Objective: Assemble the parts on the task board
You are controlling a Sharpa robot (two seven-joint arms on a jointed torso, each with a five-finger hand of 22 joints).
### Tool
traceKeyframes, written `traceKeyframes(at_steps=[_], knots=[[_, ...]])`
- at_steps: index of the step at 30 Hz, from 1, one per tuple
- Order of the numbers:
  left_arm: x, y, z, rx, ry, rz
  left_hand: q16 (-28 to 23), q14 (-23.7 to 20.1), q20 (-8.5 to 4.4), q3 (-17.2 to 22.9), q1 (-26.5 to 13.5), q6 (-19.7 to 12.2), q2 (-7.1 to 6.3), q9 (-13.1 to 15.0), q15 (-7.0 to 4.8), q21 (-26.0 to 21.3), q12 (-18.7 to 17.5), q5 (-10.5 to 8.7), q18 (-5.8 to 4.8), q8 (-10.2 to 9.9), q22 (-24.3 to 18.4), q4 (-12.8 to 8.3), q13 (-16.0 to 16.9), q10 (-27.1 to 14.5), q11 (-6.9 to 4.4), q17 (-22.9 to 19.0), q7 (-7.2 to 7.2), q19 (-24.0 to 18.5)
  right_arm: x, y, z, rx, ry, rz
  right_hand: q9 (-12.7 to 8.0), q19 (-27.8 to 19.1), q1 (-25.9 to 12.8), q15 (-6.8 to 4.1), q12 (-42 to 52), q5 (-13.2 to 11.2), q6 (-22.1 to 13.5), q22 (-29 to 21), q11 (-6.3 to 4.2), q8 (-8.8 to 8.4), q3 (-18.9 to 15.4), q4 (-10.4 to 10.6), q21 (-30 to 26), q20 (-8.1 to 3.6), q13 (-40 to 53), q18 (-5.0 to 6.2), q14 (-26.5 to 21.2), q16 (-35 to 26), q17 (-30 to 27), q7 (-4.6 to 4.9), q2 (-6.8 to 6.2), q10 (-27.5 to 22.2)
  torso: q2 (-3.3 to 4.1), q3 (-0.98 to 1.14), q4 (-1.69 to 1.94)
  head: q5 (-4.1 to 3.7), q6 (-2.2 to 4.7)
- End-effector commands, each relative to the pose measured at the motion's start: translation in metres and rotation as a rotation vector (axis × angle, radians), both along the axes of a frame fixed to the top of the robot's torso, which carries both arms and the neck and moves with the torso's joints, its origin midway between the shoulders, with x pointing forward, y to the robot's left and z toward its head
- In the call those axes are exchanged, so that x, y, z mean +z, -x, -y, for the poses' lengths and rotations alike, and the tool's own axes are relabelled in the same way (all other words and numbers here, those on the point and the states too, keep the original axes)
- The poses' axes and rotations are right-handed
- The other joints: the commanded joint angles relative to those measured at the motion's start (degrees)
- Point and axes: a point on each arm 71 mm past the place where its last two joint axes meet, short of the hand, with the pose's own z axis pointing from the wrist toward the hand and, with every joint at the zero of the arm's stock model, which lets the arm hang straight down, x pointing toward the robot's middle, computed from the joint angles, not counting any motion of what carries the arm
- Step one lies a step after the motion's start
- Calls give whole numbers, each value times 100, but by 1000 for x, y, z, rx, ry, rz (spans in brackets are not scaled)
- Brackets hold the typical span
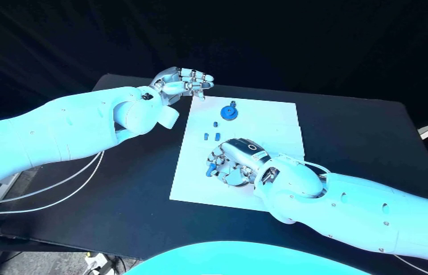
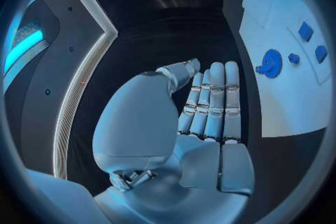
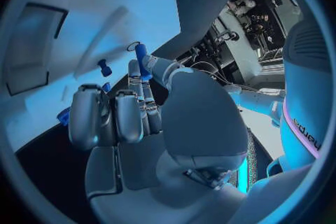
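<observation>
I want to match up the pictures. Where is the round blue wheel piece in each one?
Head view: the round blue part lies at the board's far end, near the left hand.
Left wrist view: it lies beyond the fingers.
Right wrist view: can't tell it.
Shared landmark: the white task board.

Left hand (image 1: pixel 183 81) flat, fingers straight together, right hand (image 1: pixel 234 164) pinching a peg

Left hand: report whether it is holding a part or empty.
Empty. The left hand shows straight fingers held side by side with nothing between them, off the task board edge.
</observation>
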Motion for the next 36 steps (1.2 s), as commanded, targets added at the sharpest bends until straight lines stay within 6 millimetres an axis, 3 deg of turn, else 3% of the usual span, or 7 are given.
traceKeyframes(at_steps=[1,36], knots=[[1,0,2,-6,4,1,-67,-27,52,-157,7,-60,73,85,3,-57,74,83,-6,-31,-81,31,-59,-71,20,-59,26,8,-2,0,0,3,7,1,346,287,-98,-28,35,82,110,903,-94,385,312,-123,32,-37,118,-76,261,74,16,-32,217,244,-3,0,5,11,-22],[0,0,-2,-5,0,-7,-71,-25,53,-162,4,-60,76,88,4,-62,80,83,-6,-29,-85,36,-60,-73,20,-62,26,9,-3,2,2,-6,46,33,363,286,-109,-24,21,80,94,905,-89,394,315,-135,32,-36,122,-77,259,70,9,-26,217,243,-5,1,0,36,-62]])
